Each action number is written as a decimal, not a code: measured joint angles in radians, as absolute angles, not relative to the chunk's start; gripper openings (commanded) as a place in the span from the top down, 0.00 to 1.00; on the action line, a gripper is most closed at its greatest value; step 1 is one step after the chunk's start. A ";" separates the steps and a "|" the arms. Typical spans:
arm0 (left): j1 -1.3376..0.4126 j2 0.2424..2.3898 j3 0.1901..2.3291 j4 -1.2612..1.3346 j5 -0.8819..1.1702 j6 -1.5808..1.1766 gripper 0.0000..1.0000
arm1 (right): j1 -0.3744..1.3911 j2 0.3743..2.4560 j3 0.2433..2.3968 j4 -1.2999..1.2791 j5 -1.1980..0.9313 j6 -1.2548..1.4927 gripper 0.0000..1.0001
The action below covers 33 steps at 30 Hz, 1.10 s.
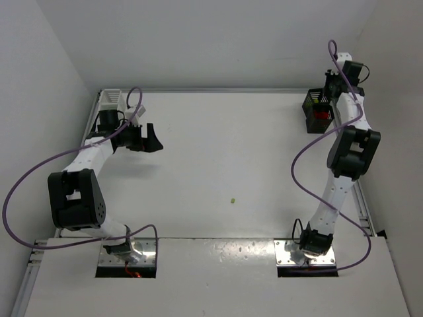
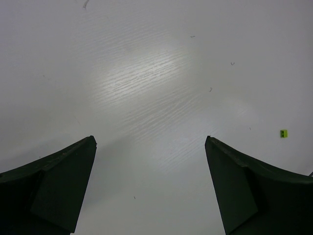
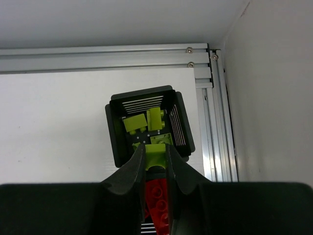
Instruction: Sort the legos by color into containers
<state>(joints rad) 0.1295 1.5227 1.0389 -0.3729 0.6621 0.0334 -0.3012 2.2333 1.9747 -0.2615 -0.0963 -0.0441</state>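
Note:
My right gripper is shut on a lime lego and holds it just above the black container. That container holds several lime legos, and a second black container in front of it holds red legos. In the top view the right gripper hangs over the black container at the back right corner. My left gripper is open and empty above bare table, beside the white container at the back left. One loose lime lego lies mid-table; it also shows in the left wrist view, right of my left gripper.
Aluminium rails run along the table's back and right edges, close beside the black container. White walls enclose the table on three sides. Purple cables loop off both arms.

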 measured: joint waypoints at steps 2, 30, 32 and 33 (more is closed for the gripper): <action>0.130 1.523 1.039 -0.373 0.662 0.033 0.00 | -0.301 2.240 1.980 -0.261 -0.097 -0.044 0.85; 0.130 1.523 1.039 -0.390 0.657 0.040 0.00 | -0.294 2.211 1.900 -0.241 -0.206 -0.087 0.70; 0.130 1.523 1.039 -0.391 0.656 0.041 0.00 | -0.285 2.130 1.744 -0.213 -0.248 -0.122 0.70; 0.130 1.521 1.039 -0.392 0.656 0.043 0.00 | -0.277 2.077 1.658 -0.215 -0.273 -0.144 0.70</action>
